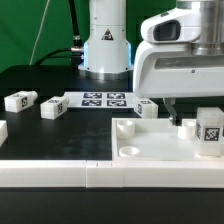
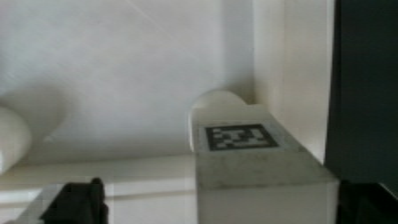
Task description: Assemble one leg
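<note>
The fingers (image 1: pixel 178 117) hang dark and short beneath the white gripper (image 1: pixel 176 122) on the exterior view's right, just above the large white panel (image 1: pixel 150 150). They are wide apart: the exterior view shows them only as one dark stub, but the wrist view shows two dark fingertips (image 2: pixel 75 203) at the picture's edge. An upright white leg is seen between them.

Four small white posts with black-and-white tags can be counted in the exterior view. One leg (image 1: pixel 209 131) stands upright on the panel, near the exterior view's right edge, just below the gripper, with its long axis vertical and its tag facing the camera. In the wrist view this leg (image 2: pixel 249 160) fills the foreground, its tag turned to the lens, beside a white wall.

The other three posts lie on their sides on the black table (image 1: pixel 60 135): one (image 1: pixel 19 101) at the exterior view's left, one (image 1: pixel 52 107) near it, and one (image 1: pixel 146 107) close behind the panel. One flat marker board (image 1: pixel 102 99) lies near the arm's base (image 1: pixel 105 50).
</note>
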Robot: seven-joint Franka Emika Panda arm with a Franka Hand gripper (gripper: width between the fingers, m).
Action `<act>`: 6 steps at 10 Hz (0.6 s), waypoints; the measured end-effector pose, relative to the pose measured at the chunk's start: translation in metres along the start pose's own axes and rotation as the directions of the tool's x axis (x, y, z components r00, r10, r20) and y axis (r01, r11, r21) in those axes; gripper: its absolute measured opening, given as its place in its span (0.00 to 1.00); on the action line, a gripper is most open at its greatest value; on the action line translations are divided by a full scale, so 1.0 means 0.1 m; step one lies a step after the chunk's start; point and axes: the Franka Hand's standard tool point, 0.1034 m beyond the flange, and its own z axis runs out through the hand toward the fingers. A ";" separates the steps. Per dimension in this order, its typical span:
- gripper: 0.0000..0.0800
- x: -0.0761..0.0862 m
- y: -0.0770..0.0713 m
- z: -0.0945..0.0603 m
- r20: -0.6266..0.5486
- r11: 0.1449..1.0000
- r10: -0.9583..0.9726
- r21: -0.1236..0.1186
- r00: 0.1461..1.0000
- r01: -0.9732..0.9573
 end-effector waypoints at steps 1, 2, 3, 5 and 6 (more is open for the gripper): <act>0.81 0.00 0.00 0.00 0.000 0.999 -0.040 0.000 0.999 0.040; 0.68 0.00 0.01 0.00 0.000 0.999 -0.033 0.000 0.999 0.033; 0.51 0.00 0.01 0.00 0.000 0.999 -0.033 0.000 0.999 0.033; 0.36 0.00 0.01 0.00 0.000 1.000 -0.005 0.001 1.000 0.005; 0.36 0.00 0.00 0.00 0.001 0.998 0.067 0.002 0.998 -0.067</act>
